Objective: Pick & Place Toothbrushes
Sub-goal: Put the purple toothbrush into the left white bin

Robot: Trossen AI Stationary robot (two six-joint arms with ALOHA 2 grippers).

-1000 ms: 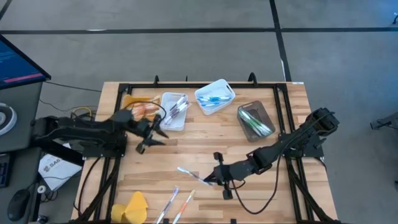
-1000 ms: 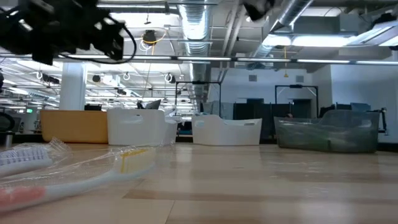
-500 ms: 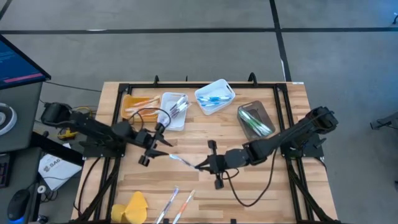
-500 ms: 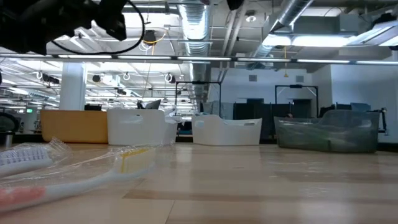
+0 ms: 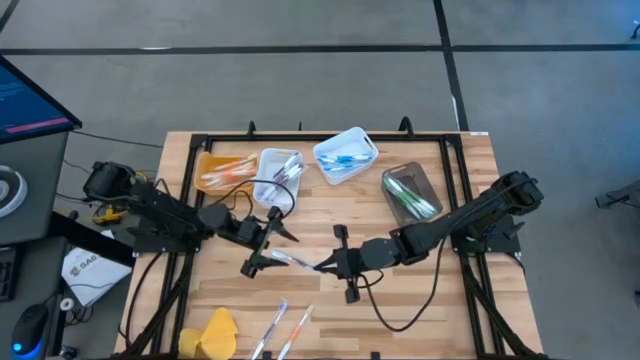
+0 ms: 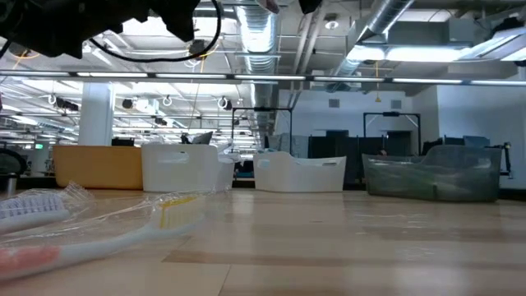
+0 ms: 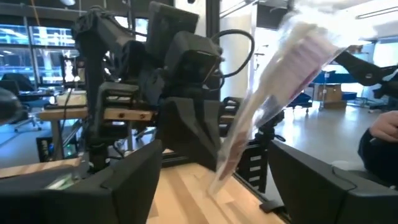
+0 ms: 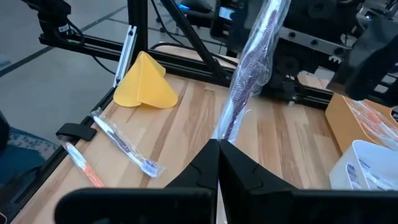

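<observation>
A toothbrush in a clear wrapper (image 5: 292, 259) hangs above the middle of the table, with my right gripper (image 5: 325, 266) shut on it. Its free end (image 7: 292, 56) reaches between the fingers of my left gripper (image 5: 270, 250). That gripper stands open, one finger on either side, and touches nothing. Two more wrapped toothbrushes (image 5: 285, 328) lie flat near the table's near edge. They show in the right wrist view (image 8: 124, 149) and up close in the low view (image 6: 99, 226). Other toothbrushes lie in the bins at the far edge. My right gripper pinches the wrapped toothbrush by its end (image 8: 225, 134) between its two shut fingers. The fingers come from the table's right side, about level, and the toothbrush runs on beyond them toward my left gripper. It is lifted clear of the table and slants upward.
Along the far edge stand an orange bin (image 5: 222, 170), a white bin (image 5: 280, 178), a second white bin (image 5: 345, 155) and a grey bin (image 5: 410, 192). A yellow lump (image 5: 212, 332) lies at the near left corner. A black frame (image 5: 190, 200) borders the table.
My left gripper has come from beside the bins toward the table's middle, up to the held toothbrush, and has opened wider around its free end. My right gripper first carried the toothbrush up and toward the far left, then kept still.
</observation>
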